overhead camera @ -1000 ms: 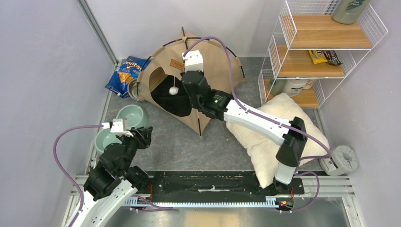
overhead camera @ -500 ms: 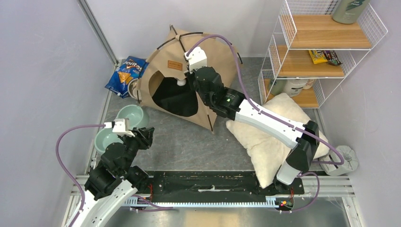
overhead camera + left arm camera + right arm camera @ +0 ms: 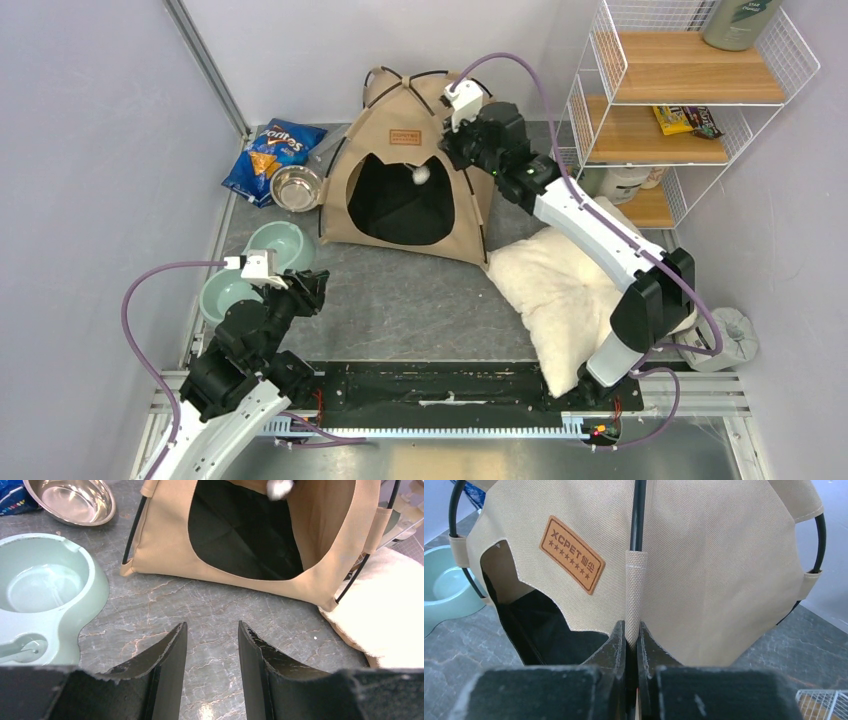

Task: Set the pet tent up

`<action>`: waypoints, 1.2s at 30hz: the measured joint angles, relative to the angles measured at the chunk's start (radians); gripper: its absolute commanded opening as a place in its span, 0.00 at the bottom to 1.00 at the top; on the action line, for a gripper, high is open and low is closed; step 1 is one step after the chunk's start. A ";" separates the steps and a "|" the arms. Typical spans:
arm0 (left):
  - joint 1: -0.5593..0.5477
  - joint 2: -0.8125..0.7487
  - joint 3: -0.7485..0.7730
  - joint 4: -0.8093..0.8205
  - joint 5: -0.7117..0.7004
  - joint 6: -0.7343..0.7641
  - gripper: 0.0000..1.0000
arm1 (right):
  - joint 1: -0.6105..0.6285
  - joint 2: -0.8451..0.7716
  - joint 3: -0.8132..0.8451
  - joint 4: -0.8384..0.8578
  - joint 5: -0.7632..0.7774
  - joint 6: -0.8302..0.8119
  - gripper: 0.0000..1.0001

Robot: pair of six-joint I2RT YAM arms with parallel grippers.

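Note:
The tan pet tent (image 3: 400, 130) stands upright at the back middle, its arched doorway facing the arms, black poles crossing at its top, a white pom-pom (image 3: 421, 174) hanging in the doorway. My right gripper (image 3: 455, 140) is at the tent's right front pole, shut on its fabric sleeve (image 3: 634, 595); the brown label (image 3: 572, 554) shows to the left. My left gripper (image 3: 308, 292) is open and empty above the floor (image 3: 210, 625), in front of the tent (image 3: 165, 555).
A fluffy white pillow (image 3: 570, 290) lies right of the tent. Two mint bowls (image 3: 272, 243) and a steel bowl (image 3: 296, 187) sit left, with a blue Doritos bag (image 3: 268, 150) behind. A wire shelf (image 3: 680, 110) stands at the back right. A small white bin stands far right.
My right gripper has swung the tent to the right and back, turning it from tilted to upright with its doorway facing the arms. The left arm has not moved.

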 measured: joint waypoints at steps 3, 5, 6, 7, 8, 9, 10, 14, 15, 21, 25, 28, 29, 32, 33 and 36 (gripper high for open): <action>0.000 0.000 0.000 0.000 0.000 0.000 0.48 | -0.063 0.000 -0.002 -0.004 -0.118 0.002 0.00; 0.000 0.004 0.000 0.000 0.000 0.000 0.48 | -0.095 0.000 -0.015 0.005 -0.177 0.004 0.02; 0.000 0.007 0.000 0.000 0.000 0.000 0.48 | -0.102 0.001 -0.022 0.008 -0.195 0.005 0.08; 0.000 0.012 0.000 0.000 0.000 0.000 0.48 | -0.106 0.004 -0.029 0.011 -0.208 0.005 0.16; 0.000 0.016 0.000 0.000 0.000 0.000 0.48 | -0.106 0.009 -0.032 0.011 -0.219 0.006 0.27; 0.000 0.020 0.000 0.000 0.000 0.000 0.48 | -0.104 0.014 -0.032 0.013 -0.227 0.007 0.40; 0.000 0.023 0.000 0.000 0.000 0.000 0.48 | -0.102 0.021 -0.032 0.013 -0.235 0.009 0.50; 0.000 0.026 0.000 0.000 0.000 0.000 0.49 | -0.092 0.024 -0.032 0.000 -0.225 0.051 0.80; 0.000 0.026 0.000 0.000 0.000 0.000 0.49 | -0.091 0.017 -0.033 -0.006 -0.210 0.068 0.85; 0.000 0.026 0.000 0.000 0.001 0.000 0.50 | -0.092 -0.148 -0.066 -0.133 -0.065 0.203 0.94; 0.000 0.026 0.000 0.000 0.004 0.000 0.50 | -0.092 -0.334 -0.117 -0.235 0.082 0.326 0.97; 0.000 0.026 0.000 0.000 0.018 0.000 0.50 | -0.091 -0.459 -0.193 -0.319 0.225 0.426 0.97; 0.000 0.026 0.000 0.000 0.021 0.000 0.50 | -0.092 -0.497 -0.235 -0.350 0.278 0.467 0.97; 0.000 0.026 0.000 0.000 0.027 0.000 0.50 | -0.094 -0.578 -0.373 -0.435 0.413 0.585 0.97; 0.000 0.025 0.000 0.000 0.028 0.000 0.50 | -0.094 -0.594 -0.418 -0.456 0.451 0.627 0.97; 0.000 0.024 0.000 0.000 0.032 0.000 0.50 | -0.095 -0.626 -0.558 -0.524 0.560 0.775 0.97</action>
